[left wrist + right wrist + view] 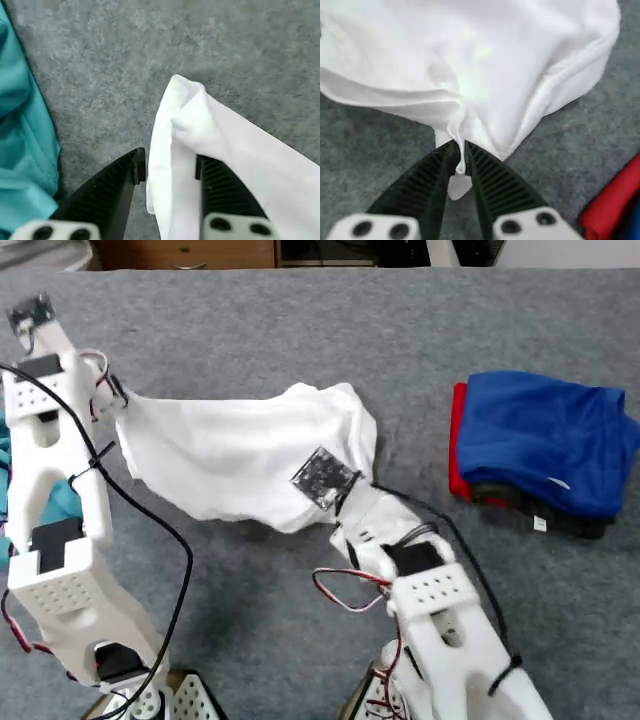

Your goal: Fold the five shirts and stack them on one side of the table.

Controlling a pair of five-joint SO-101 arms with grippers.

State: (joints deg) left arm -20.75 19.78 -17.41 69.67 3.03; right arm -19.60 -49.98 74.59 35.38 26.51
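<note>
High view: white shirt (230,455) held by right gripper (460,152) only.

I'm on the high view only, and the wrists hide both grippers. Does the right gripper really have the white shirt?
Observer: Yes. The right gripper is shut on a thin pinched fold of the white shirt, with a small tab of cloth poking out behind the pinch.
Operator: And the left one?
Observer: The left gripper has let go of a bunched corner of the same shirt. The cloth doesn't fill the gap between its fingers.
</note>
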